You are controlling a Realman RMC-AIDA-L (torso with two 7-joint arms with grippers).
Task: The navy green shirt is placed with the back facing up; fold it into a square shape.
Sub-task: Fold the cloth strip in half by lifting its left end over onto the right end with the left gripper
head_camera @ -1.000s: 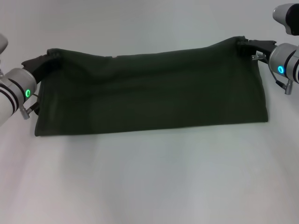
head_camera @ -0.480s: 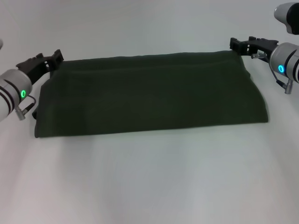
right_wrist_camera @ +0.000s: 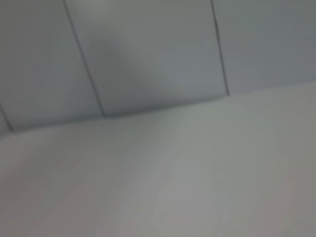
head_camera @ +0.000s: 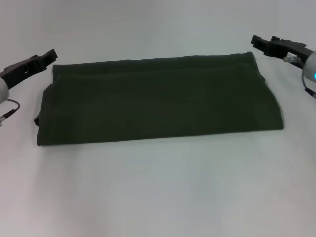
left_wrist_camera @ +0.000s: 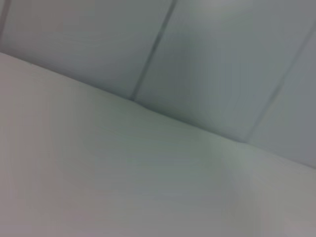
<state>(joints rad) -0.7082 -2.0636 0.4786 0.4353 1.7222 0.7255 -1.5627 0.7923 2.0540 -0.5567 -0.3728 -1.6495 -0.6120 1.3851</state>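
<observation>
Two tools are seen off the far corners of the navy green shirt [head_camera: 158,101]: the left tool [head_camera: 48,54] and the right tool [head_camera: 256,42]. Neither holds anything; their opening cannot be told. On the desk [head_camera: 158,192] the shirt is laid flat as a wide band, presumably released so another fold can be started.

The navy green shirt [head_camera: 158,101] lies flat in front of me on the table, folded into a long wide band. Only its plain dark side shows. The far layers make soft ridges along the back edge.
</observation>
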